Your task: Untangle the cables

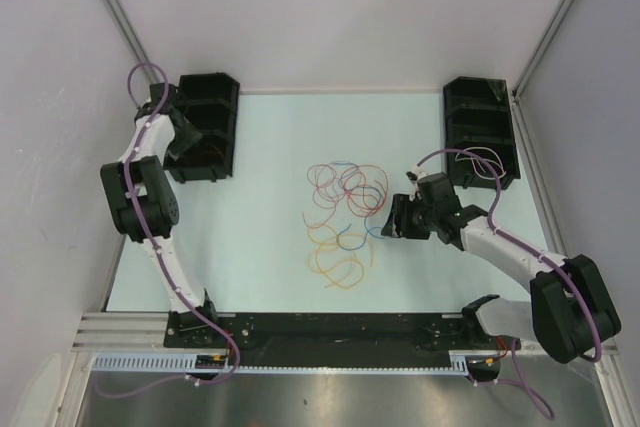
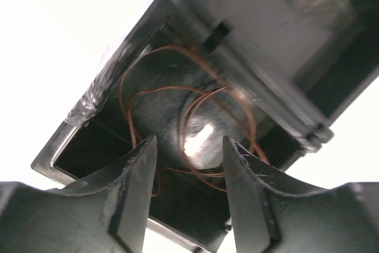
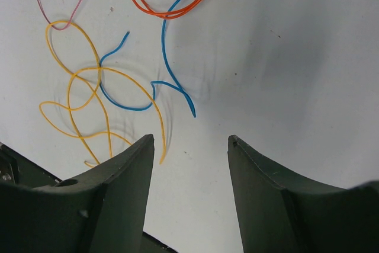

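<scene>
The cables (image 1: 343,215) lie in a loose tangle mid-table: red and dark loops at the back, blue in the middle, orange-yellow at the front. My right gripper (image 1: 390,223) is open and empty just right of the tangle. Its wrist view shows the open gripper (image 3: 189,140) low over the bare table, with a blue cable's end (image 3: 169,78) and yellow loops (image 3: 83,96) just ahead and orange loops (image 3: 177,1) beyond. My left gripper (image 1: 190,152) is open over the left black bin (image 1: 210,112). In its wrist view the gripper (image 2: 188,146) hangs above a thin brown-orange wire (image 2: 189,96) coiled inside the bin, touching nothing.
A second black bin (image 1: 480,127) stands at the back right. The white mat's edges (image 1: 120,277) and the grey side walls bound the work area. A black rail (image 1: 330,332) runs along the near edge between the arm bases.
</scene>
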Robot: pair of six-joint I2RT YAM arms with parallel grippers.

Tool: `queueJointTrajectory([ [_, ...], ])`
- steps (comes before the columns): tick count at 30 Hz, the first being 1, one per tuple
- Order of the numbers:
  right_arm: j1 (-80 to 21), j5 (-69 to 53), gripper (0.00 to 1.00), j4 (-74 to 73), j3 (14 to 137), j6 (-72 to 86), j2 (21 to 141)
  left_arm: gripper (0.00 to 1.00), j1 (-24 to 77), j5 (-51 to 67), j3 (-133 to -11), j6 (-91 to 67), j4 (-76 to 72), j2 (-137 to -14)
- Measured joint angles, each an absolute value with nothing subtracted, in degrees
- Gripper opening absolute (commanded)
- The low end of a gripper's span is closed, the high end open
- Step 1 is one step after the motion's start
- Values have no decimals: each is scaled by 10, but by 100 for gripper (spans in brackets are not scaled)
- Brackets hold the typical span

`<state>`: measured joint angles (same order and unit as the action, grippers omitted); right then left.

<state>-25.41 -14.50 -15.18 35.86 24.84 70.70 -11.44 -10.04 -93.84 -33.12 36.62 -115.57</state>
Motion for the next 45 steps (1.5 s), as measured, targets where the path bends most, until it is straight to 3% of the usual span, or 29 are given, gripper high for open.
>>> queueJointTrajectory([
  [8, -255, -145, 57, -151, 359, 249, 710, 57, -114, -83, -1071, -331, 398, -1157],
  [15, -258, -144, 57, -155, 359, 261, 701, 61, -99, -72, -1078, -329, 414, -1124],
  [23, -282, -125, 57, -178, 385, 270, 689, 70, -28, -53, -936, -308, 415, -951],
  [25, -286, -120, 57, -182, 395, 272, 689, 78, 2, -55, -917, -296, 422, -921],
  [29, -296, -107, 57, -193, 419, 274, 692, 84, 94, -70, -842, -281, 414, -869],
  [37, -303, -74, 57, -220, 457, 271, 701, 78, 237, -72, -689, -279, 354, -847],
  [45, -311, -48, 57, -266, 456, 272, 693, 73, 297, -72, -679, -270, 246, -922],
])
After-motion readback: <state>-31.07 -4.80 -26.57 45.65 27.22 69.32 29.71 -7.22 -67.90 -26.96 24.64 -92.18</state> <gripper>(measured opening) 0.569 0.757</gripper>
